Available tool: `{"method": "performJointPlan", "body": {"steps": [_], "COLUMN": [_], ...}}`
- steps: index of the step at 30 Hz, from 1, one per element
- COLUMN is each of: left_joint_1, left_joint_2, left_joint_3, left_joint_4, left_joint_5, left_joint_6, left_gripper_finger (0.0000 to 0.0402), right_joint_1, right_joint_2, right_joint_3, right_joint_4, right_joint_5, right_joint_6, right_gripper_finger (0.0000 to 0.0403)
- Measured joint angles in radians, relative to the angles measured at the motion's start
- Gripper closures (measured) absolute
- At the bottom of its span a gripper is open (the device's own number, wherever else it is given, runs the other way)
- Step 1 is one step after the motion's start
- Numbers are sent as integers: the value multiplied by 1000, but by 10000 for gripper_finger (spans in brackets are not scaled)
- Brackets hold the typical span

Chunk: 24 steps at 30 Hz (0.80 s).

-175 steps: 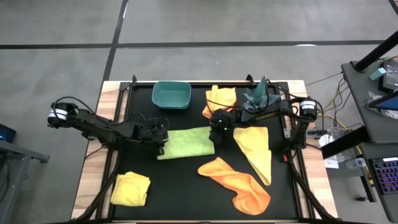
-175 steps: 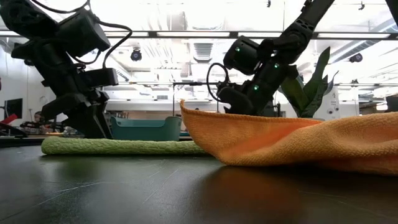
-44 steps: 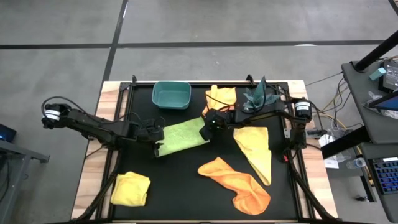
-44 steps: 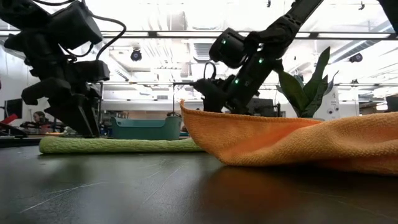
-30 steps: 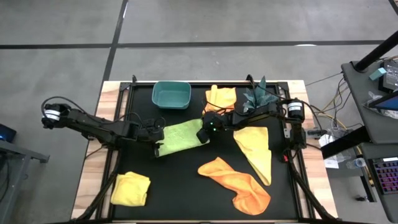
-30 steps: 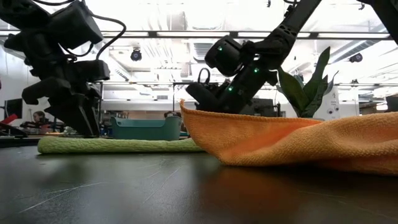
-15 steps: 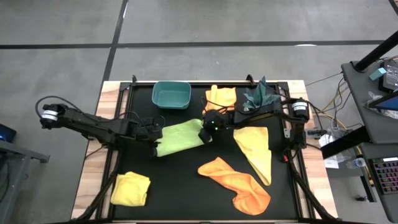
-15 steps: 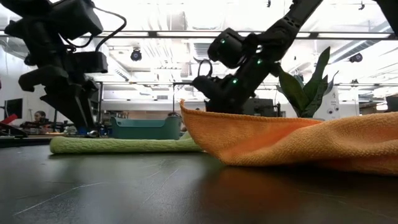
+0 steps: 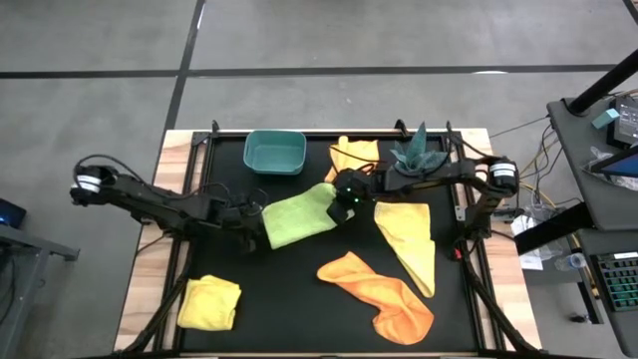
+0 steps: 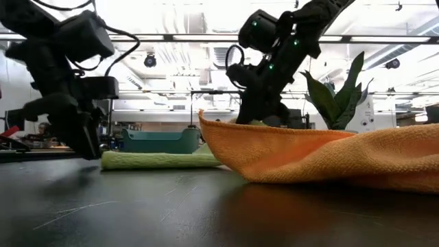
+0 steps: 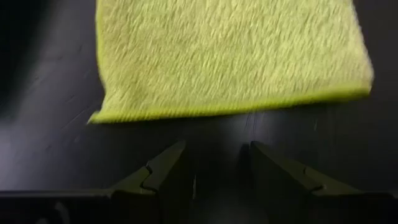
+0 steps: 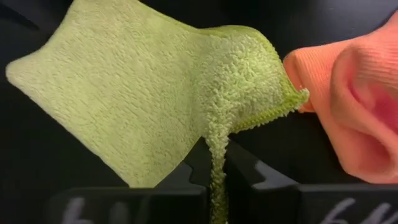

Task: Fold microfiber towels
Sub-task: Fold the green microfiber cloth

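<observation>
Right gripper: the right gripper (image 9: 342, 202) sits near the middle of the black surface (image 9: 289, 289), its fingers (image 12: 261, 177) pressed together on a pinched fold of the lime green towel (image 9: 299, 215).
Left gripper: the left gripper (image 9: 257, 225) is low at the opposite, left edge of that towel; its fingers (image 11: 163, 168) are spread and bare, just short of the towel's hem, holding nothing.
Lime green towel: roughly rectangular, fuzzy, with a stitched hem; it lies mostly flat between the two grippers, the edge at the right gripper lifted into a ridge.
Other towels: a crumpled orange towel (image 9: 381, 295) lies near the front right; a yellow towel (image 9: 410, 239) lies draped beside it on the right; a second orange towel (image 9: 355, 156) is bunched at the back, just behind the right gripper; a folded yellow towel (image 9: 210, 302) sits at the front left corner.
Other things: a teal bin (image 9: 274, 153) stands at the back of the surface, and a small green plant (image 9: 416, 150) at the back right.
Writing: pale marks show on the right gripper body in the right wrist view, too cut off to read.
Right wrist view only: the pinch itself, with the lime pile standing up between the fingers and an orange towel touching the raised edge.
Left wrist view only: the gap of bare surface between the spread fingers and the towel's hem.
Low view only: the lime towel (image 10: 161, 160) as a thin flat strip behind the big orange towel (image 10: 322, 158), with the room and ceiling lights beyond.
</observation>
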Motion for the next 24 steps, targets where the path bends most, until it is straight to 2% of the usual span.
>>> {"method": "performJointPlan", "body": {"steps": [7,12,24], "left_joint_1": [0,0,0], "left_joint_2": [111,168,142], "left_joint_3": [1,5,4], "left_joint_4": [139,144,142], "left_joint_5": [-7,-7,-6], "left_joint_6": [24,25,26], "left_gripper_finger": [238,238,238], "right_joint_1": [26,46,61], "right_joint_2": [45,108,238], "right_joint_3": [72,140,298], "right_joint_4": [0,16,52], "right_joint_5": [-6,-35,-36], "right_joint_6": [25,27,8], "right_gripper_finger": [390,390,390]}}
